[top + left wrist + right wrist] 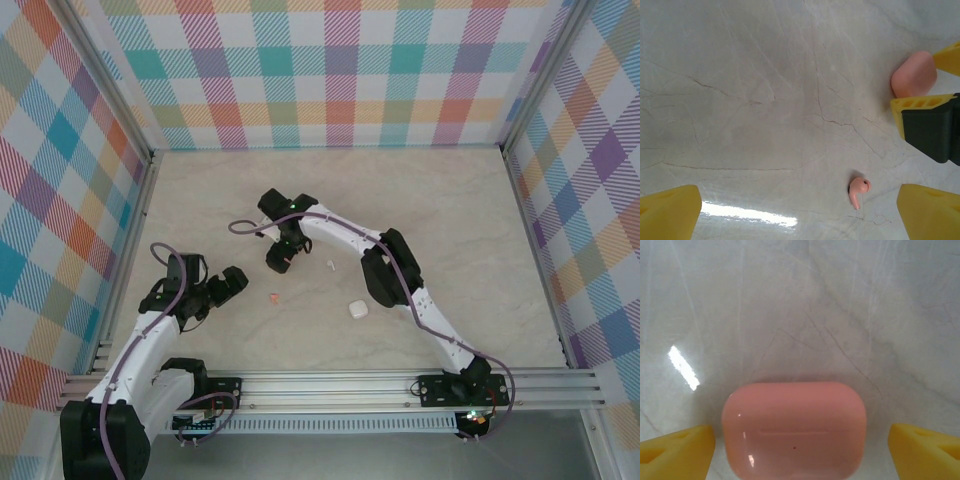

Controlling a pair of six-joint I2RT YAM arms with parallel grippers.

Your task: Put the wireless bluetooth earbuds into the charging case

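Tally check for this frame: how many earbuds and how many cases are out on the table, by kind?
Earbuds: 2, one pink earbud and one white earbud
Cases: 2, one pink case and one white case
Total: 4

The pale, marbled counter [450, 220] carries a closed pink case [794, 430] lying flat, a pink earbud [859, 190] on its side a little apart from it, a white earbud [331, 265] near the middle, and a small white case [357, 309] nearer the front edge.
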